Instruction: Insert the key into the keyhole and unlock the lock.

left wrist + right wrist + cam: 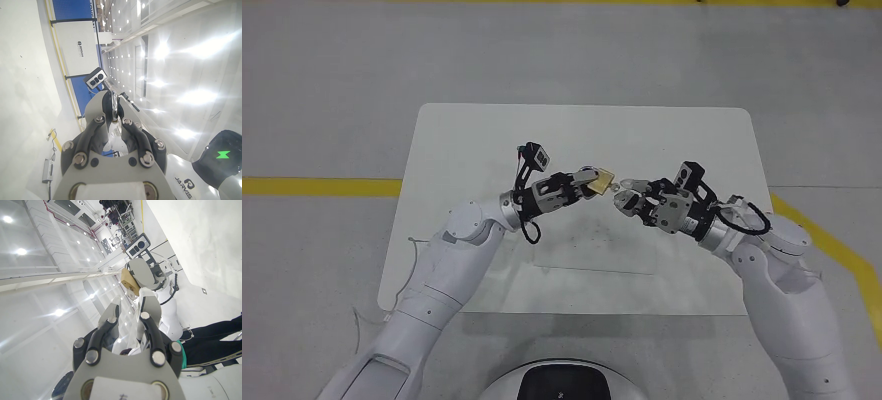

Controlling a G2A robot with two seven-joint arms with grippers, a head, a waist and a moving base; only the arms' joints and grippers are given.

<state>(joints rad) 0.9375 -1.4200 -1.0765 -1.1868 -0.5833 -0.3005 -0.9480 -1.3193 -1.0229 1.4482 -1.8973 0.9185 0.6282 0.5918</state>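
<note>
The right gripper (130, 303) sits closest to its own wrist camera. Its 2 fingers are spread apart, with nothing held between them.

Just past its fingertips is the key (131, 294), a small silver piece with a round head. Its blade is pushed into the end face of the lock (127, 278). 1 right fingertip lies just beside the key head; whether it touches cannot be told.

The lock is a brass padlock, tilted, with its keyhole end facing the right gripper.

Beyond the lock, the left gripper (113, 103) has both fingers closed on it. In the left wrist view, the silver shackle (114, 108) stands edge-on, pinched between the 2 dark pads.

From above, the 2 grippers meet nose to nose over the middle of the table (482, 140). The left gripper comes in from the robot's left and the right gripper from its right. The lock (595, 180) and key (609, 182) bridge the small space between them, held up off the surface.

The table is a white rectangle with rounded corners.

Farther out lies grey floor, with a yellow line (312, 186) running past the table on both sides.
</note>
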